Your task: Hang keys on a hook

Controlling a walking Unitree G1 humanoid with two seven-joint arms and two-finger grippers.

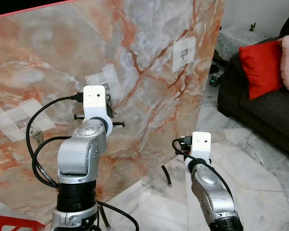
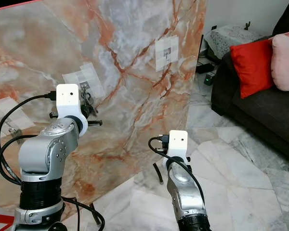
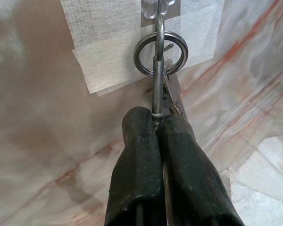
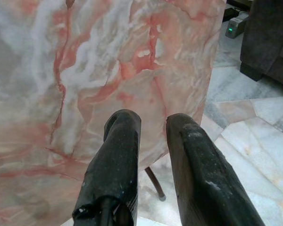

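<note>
My left gripper (image 3: 156,117) is shut on a metal key ring (image 3: 155,80) that I see edge-on. A second round ring (image 3: 160,52) hangs across it, and a key blade (image 3: 172,96) shows behind the fingers. The gripped ring's upper end reaches the small metal hook (image 3: 156,8) on a white tape patch (image 3: 108,47) on the marble board (image 1: 149,96). In the eye views the keys (image 2: 88,103) sit against the board's middle patch, just past my left wrist. My right gripper (image 4: 153,123) is open with nothing in it, held low near the board's right edge.
Two more taped hooks sit on the board, one at the upper right (image 1: 184,54) and one at the left (image 1: 31,127). A black stand leg (image 1: 166,175) props the board on the marble floor. A dark sofa (image 1: 269,110) with a red cushion (image 1: 261,67) stands to the right.
</note>
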